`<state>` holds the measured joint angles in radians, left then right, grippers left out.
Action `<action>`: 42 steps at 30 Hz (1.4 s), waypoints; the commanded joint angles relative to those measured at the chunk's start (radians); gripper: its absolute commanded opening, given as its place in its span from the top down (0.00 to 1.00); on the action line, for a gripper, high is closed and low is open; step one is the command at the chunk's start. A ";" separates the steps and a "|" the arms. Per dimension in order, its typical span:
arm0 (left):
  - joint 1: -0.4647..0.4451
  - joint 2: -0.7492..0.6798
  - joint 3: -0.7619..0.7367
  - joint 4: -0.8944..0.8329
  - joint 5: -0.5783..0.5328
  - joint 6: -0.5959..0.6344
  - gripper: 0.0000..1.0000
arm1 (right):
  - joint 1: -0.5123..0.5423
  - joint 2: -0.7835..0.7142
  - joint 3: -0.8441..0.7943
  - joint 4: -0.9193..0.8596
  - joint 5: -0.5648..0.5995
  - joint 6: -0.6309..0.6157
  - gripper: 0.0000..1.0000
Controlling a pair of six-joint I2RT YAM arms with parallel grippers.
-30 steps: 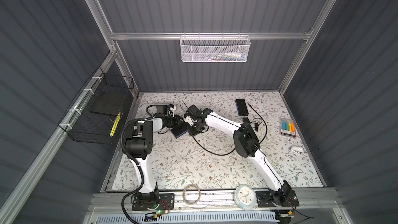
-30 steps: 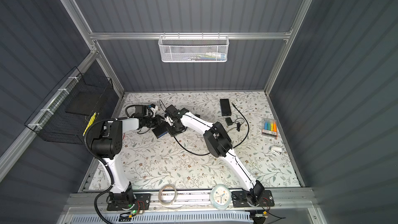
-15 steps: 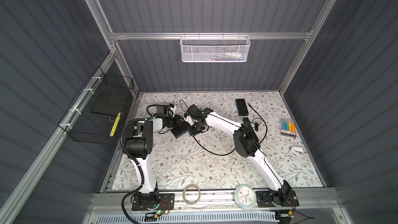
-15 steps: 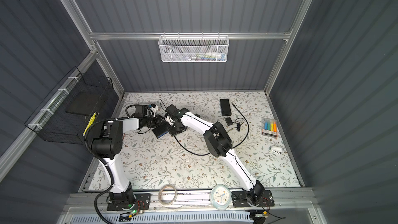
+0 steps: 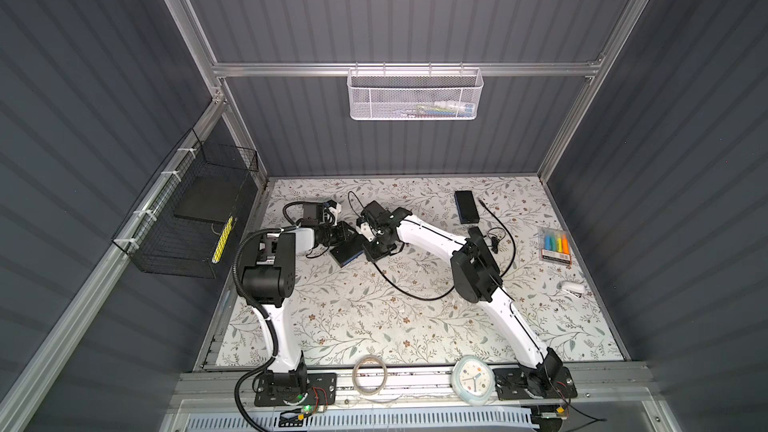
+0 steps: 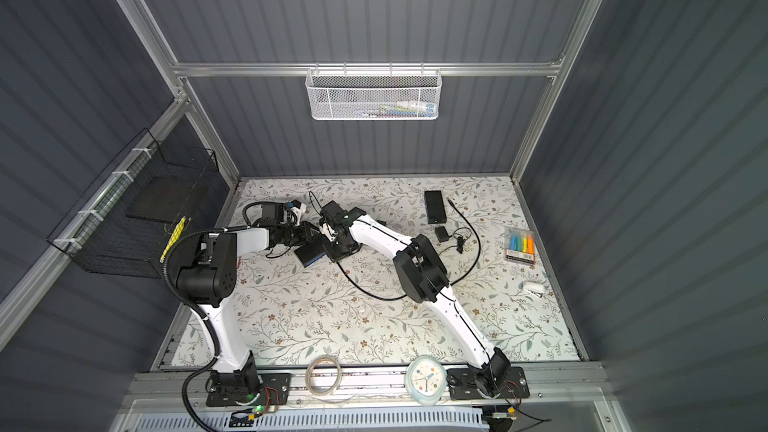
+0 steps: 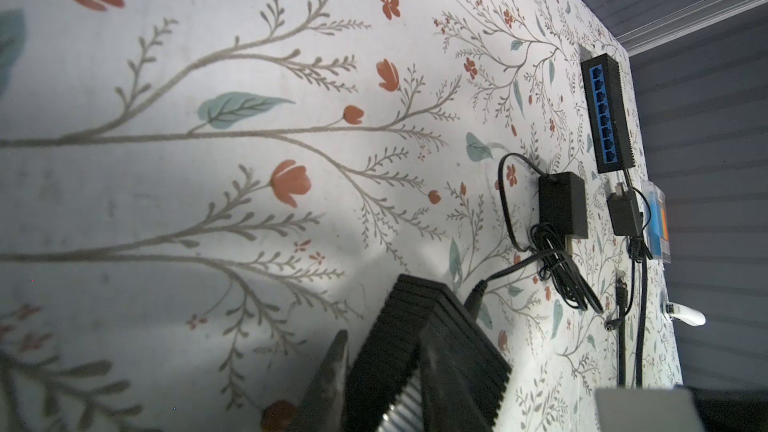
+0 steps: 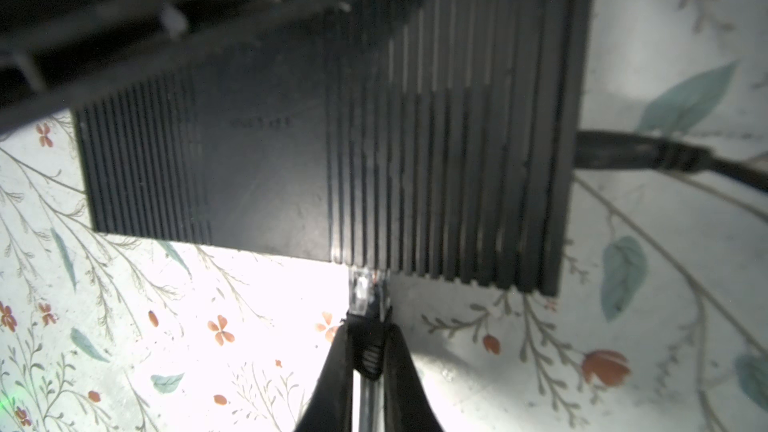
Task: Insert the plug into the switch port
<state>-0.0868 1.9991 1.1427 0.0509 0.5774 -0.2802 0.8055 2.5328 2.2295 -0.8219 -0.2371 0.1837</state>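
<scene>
Right wrist view shows the right gripper (image 8: 366, 338) pinching the clear network plug (image 8: 362, 297) by its black boot, the 2 dark fingers (image 8: 332, 367) pressed onto it. The plug's tip touches the edge of the black ribbed network switch (image 8: 291, 160) that faces this gripper. Most of the clear body stands outside, and the port face is turned away from this camera, so I cannot tell whether the tip has entered a port. My judgement: pick-up and approach are done, while lining up, pushing home and letting go are left.

In both top views the left gripper (image 5: 340, 235) sits on the switch's far end, with the blue port strip (image 5: 351, 258) facing the right gripper. From the left wrist, 1 finger (image 7: 330, 371) lies against the switch's ribbed side and the other shows too. I take that claw to be part open around the box to steady it. A black cable (image 5: 399, 280) trails from the plug across the floral table (image 5: 353, 326).

A white mesh basket (image 5: 415, 93) on the back rail holds a few tube-like items, too small to name. A black wire basket (image 5: 187, 218) on the left wall holds a flat dark slab and a yellow strip. A clear case (image 5: 555, 245) near the table's right edge holds 4 coloured markers.
</scene>
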 commanded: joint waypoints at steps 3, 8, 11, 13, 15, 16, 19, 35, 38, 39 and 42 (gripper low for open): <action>-0.033 0.052 -0.009 -0.087 0.005 0.015 0.70 | -0.008 -0.031 0.041 0.038 -0.014 0.019 1.00; -0.036 0.053 -0.012 -0.088 0.003 0.016 0.71 | -0.002 -0.039 0.041 0.046 -0.039 0.036 1.00; -0.036 0.053 -0.013 -0.085 0.003 0.017 0.71 | -0.002 -0.046 0.040 0.045 -0.036 0.036 1.00; -0.036 0.052 -0.015 -0.083 0.004 0.018 0.71 | -0.002 -0.049 0.036 0.045 -0.031 0.034 1.00; -0.036 0.054 -0.015 -0.080 0.006 0.015 0.71 | -0.002 -0.047 0.036 0.042 -0.028 0.033 1.00; -0.036 0.055 -0.017 -0.080 0.006 0.015 0.71 | -0.002 -0.045 0.036 0.041 -0.025 0.032 1.00; -0.036 0.051 -0.020 -0.080 0.007 0.018 0.71 | -0.002 -0.035 0.037 0.037 -0.018 0.030 1.00; -0.063 0.063 -0.032 -0.050 0.047 0.024 0.71 | -0.002 -0.014 0.065 0.078 0.035 -0.015 1.00; -0.069 0.070 -0.032 -0.041 0.063 0.028 0.71 | -0.002 -0.015 0.061 0.107 0.036 -0.023 1.00; -0.070 0.073 -0.032 -0.040 0.070 0.029 0.71 | -0.002 -0.015 0.056 0.120 0.036 -0.026 1.00; -0.074 0.078 -0.034 -0.038 0.077 0.032 0.71 | -0.002 -0.018 0.053 0.130 0.046 -0.033 1.00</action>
<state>-0.1204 2.0270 1.1469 0.1276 0.5995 -0.2634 0.8059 2.5324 2.2498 -0.8341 -0.2184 0.1715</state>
